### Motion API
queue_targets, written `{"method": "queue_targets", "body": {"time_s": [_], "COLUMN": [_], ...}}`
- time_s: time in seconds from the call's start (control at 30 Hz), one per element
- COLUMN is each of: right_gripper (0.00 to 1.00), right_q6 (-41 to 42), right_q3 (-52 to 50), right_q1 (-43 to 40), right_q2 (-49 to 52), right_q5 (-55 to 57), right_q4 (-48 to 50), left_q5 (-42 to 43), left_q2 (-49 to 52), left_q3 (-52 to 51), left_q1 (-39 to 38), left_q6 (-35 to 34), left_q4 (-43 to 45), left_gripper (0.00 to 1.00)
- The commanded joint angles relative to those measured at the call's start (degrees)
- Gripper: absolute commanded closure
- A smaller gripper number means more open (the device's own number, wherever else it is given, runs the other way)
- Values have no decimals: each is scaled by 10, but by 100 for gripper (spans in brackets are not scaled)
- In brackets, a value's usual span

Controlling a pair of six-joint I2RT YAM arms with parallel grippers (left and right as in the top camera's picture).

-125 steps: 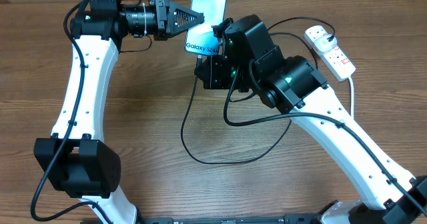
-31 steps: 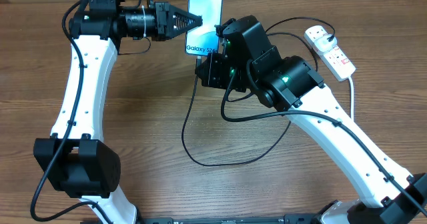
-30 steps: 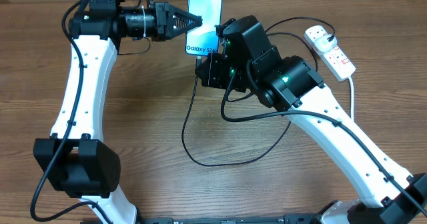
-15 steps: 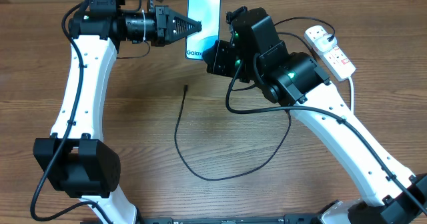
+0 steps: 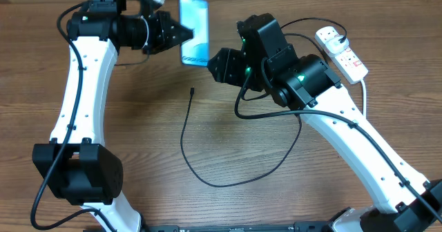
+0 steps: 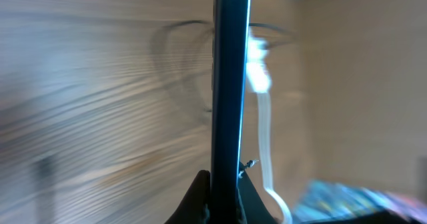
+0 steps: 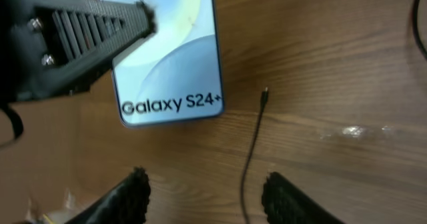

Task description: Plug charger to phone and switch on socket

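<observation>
The left claw is clamped shut on the slim blue-screened smartphone, holding it over the far side of the wooden table. The right claw, just right of the phone, stands partly open and empty. The long thin black charger cable lies loose on the table, its plug tip nearer than the phone and clear of both claws.

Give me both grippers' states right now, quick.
Left gripper: closed, holding the phone by its edge.
Right gripper: open, empty; the charger tip lies loose on the table.
</observation>
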Motion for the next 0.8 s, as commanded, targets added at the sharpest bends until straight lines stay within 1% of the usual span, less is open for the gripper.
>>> {"method": "queue_targets", "body": {"time_s": [0.0, 0.07, 0.1, 0.17, 0.27, 0.3, 0.4, 0.5, 0.6, 0.63, 0.73, 0.77], "right_gripper": [30, 26, 26, 25, 18, 18, 19, 21, 23, 23, 29, 30], "right_q6": [-10, -10, -10, -10, -10, -10, -21, -43, -56, -57, -36, -29], "right_q3": [6, 5, 1, -9, -19, -19, -12, 33, 128, 174, 274, 290], "right_q1": [-2, 0, 1, 7, 17, 20, 22, 21, 21, 21, 23, 23], "right_q2": [0, 5, 7, 13, 38, 49, 89, 131, 187, 214, 279, 297], "right_q5": [9, 9, 10, 18, 26, 23, -12, -39, -38, -36, -9, 3], "right_q4": [-3, -2, 0, 10, 22, 22, 19, -20, -101, -133, -188, -192], "left_q5": [-195, -282, -319, -374, -441, -460, -476, -483, -501, -504, -506, -515], "left_q2": [-2, -2, 0, 2, 5, 5, 5, 5, 5, 5, 5, 5], "left_q3": [6, 6, 5, 5, 5, 5, 5, 5, 5, 5, 5, 5], "left_q1": [3, 2, 2, 2, 4, 5, 6, 7, 6, 6, 6, 7], "left_q6": [1, 1, 1, 0, -8, -17, -30, -39, -61, -67, -84, -94], "left_q4": [-28, -51, -61, -77, -98, -103, -115, -120, -127, -129, -139, -144], "left_gripper": [96, 96, 96, 96, 96, 96, 96, 96, 96, 96, 96, 96]}}
